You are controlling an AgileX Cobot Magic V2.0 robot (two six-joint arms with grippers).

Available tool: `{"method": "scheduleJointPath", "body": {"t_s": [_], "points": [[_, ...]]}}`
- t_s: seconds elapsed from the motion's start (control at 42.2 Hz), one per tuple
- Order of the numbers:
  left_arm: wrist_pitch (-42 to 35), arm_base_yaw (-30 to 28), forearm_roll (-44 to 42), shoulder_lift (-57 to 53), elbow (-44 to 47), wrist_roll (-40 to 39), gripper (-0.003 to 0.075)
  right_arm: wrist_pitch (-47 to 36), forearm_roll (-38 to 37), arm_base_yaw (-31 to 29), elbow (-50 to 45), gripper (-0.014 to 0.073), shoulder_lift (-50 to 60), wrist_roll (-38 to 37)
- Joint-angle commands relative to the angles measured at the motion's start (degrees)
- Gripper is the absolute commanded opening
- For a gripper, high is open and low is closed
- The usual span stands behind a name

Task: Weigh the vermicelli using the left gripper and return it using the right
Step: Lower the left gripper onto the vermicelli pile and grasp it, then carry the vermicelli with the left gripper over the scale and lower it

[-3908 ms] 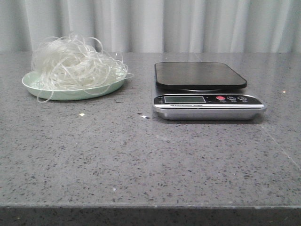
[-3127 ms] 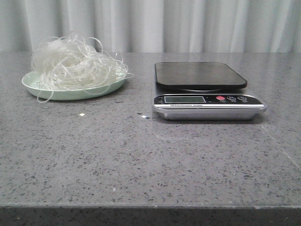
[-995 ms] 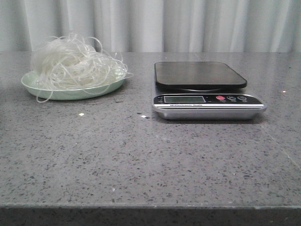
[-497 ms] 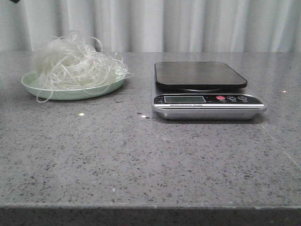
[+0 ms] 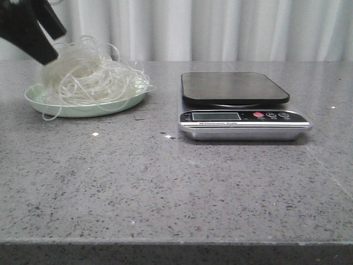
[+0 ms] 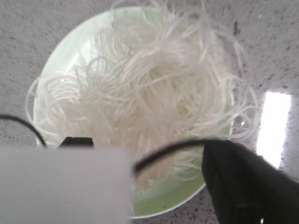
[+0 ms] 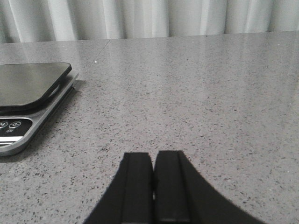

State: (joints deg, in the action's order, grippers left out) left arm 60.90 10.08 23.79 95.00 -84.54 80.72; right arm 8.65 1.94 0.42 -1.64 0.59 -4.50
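Observation:
The vermicelli (image 5: pixel 88 77), a fluffy tangle of thin translucent-white strands, lies heaped on a pale green plate (image 5: pixel 83 110) at the back left of the table. My left gripper (image 5: pixel 52 43) hangs just above the heap's left side, open and empty. In the left wrist view the vermicelli (image 6: pixel 149 88) fills the plate (image 6: pixel 187 186), and the gripper (image 6: pixel 149 144) has its fingers spread wide over it. My right gripper (image 7: pixel 153 156) is shut and empty, low over the bare table to the right of the scale; the front view does not show it.
A digital kitchen scale (image 5: pixel 237 88) with a black platform and a silver display panel stands right of the plate; its corner shows in the right wrist view (image 7: pixel 28 84). A grey curtain hangs behind the speckled grey table.
My left gripper has come into the front view from the upper left and now hangs over the vermicelli. The vermicelli, plate and scale have not moved.

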Motion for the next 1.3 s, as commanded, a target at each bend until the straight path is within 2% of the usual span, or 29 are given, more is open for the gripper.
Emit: {"method": "scheduleJointPath", "body": {"t_s": [0.0,0.142,0.213,0.261,0.45,0.521,0.876,1.161,1.279], "points": [[-3.88,0.48,1.07,-0.37,-1.88,0.22,0.0524,-4.33,-0.11,-0.17,0.49,0.0151,0.94,-0.08],[-5.98,0.48,1.18,1.41,-1.88,0.22,0.0522,-4.33,-0.11,-0.17,0.49,0.0151,0.94,-0.08],[-5.98,0.48,1.18,2.16,-1.88,0.22,0.0487,-4.33,-0.11,-0.17,0.49,0.0151,0.94,-0.08],[-5.87,0.48,1.49,2.43,-1.88,0.22,0.0443,-4.33,-0.11,-0.17,0.49,0.0151,0.94,-0.08],[-5.66,0.48,1.84,2.43,-1.88,0.22,0.0122,-4.33,-0.11,-0.17,0.49,0.0151,0.94,-0.08],[-5.66,0.48,1.84,2.43,-1.88,0.11,0.0153,-4.33,-0.11,-0.17,0.49,0.0151,0.94,-0.08],[-5.67,0.48,3.72,-0.20,-4.77,-2.55,0.0144,-4.33,-0.11,-0.17,0.49,0.0151,0.94,-0.08],[-5.42,0.60,15.59,-5.13,-13.64,-4.71,0.0144,-4.33,-0.11,-0.17,0.49,0.0151,0.94,-0.08],[-5.56,3.08,21.28,-6.04,-16.89,-4.71,0.0144,-4.33,-0.11,-0.17,0.49,0.0151,0.94,-0.08]]}}
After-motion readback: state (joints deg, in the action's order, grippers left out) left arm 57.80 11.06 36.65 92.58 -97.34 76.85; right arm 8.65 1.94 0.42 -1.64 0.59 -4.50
